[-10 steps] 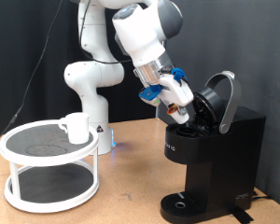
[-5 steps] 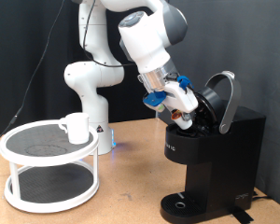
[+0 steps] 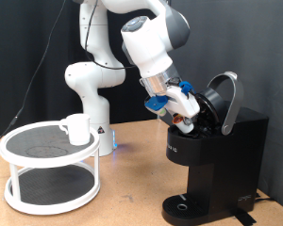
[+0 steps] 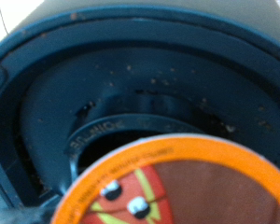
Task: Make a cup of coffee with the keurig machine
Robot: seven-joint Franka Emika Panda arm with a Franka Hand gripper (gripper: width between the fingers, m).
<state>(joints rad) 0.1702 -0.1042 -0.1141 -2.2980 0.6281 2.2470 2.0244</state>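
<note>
The black keurig machine point(image 3: 220, 155) stands at the exterior view's right with its domed lid point(image 3: 225, 98) hinged open. My gripper point(image 3: 191, 120) is at the mouth of the open chamber, shut on a small round pod. In the wrist view the pod point(image 4: 191, 185), orange-rimmed with a brown and red top, sits close to the camera, just over the dark round pod holder point(image 4: 131, 112). My fingers do not show in that view. The white cup point(image 3: 76, 129) stands on a round rack at the exterior view's left, far from the gripper.
The white two-tier round rack point(image 3: 33, 161) with black mesh shelves holds the cup at the left. The arm's white base point(image 3: 94, 104) stands behind it. The machine's round drip base point(image 3: 184, 205) sits low at its front. A wooden table point(image 3: 132, 193) carries everything.
The gripper with the pod has moved a little to the exterior view's right, closer into the open chamber. The cup, the rack and the lid have not moved.
</note>
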